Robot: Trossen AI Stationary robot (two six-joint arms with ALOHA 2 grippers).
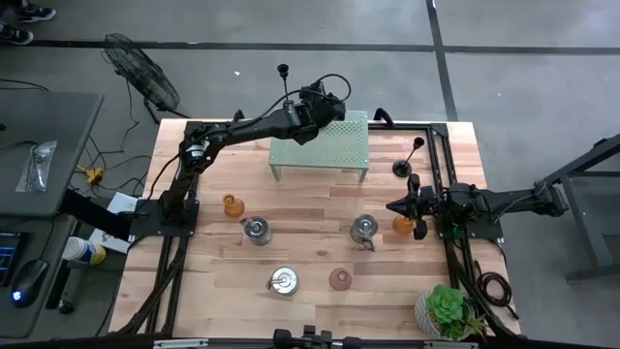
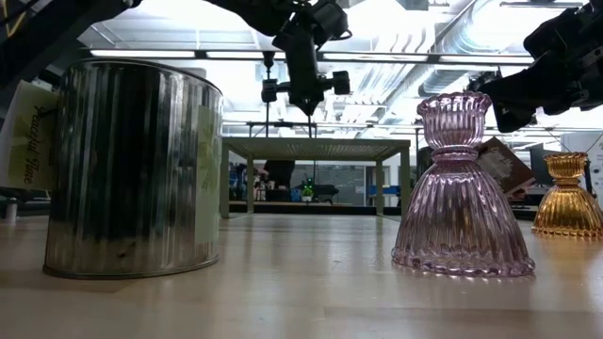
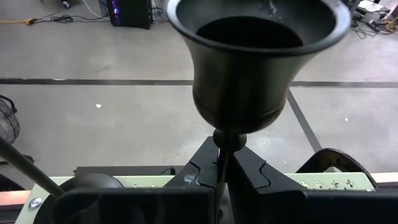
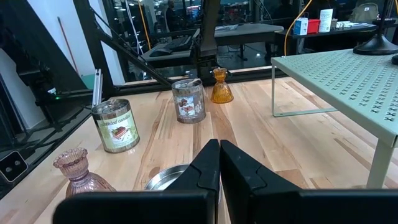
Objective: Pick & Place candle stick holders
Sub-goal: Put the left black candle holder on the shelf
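Observation:
My left gripper (image 1: 327, 103) is over the far side of the green perforated shelf (image 1: 339, 145), shut on a black candlestick whose cup (image 3: 261, 56) fills the left wrist view. Its base is hidden. A second black candlestick (image 1: 285, 82) stands at the shelf's far left; its round base (image 3: 87, 183) rests on the shelf top. A third (image 1: 412, 155) stands with its base on the table right of the shelf. My right gripper (image 1: 395, 206) is shut and empty, well above the table at the right; it also shows in the right wrist view (image 4: 219, 158). My left gripper pinches the candlestick's thin stem (image 3: 222, 155) between its two fingers, a short way below the cup. The fingers lie across the stem and slant down toward the table's far side. The candlestick stands upright, cup up. My gripper hides whether its base rests on the shelf.
Tins (image 1: 256, 230) (image 1: 363, 229) (image 1: 283, 281), two amber glass holders (image 1: 232, 205) (image 1: 403, 225) and a pink glass holder (image 1: 340, 279) stand on the table's middle and near part. A potted plant (image 1: 446, 310) is at the near right corner.

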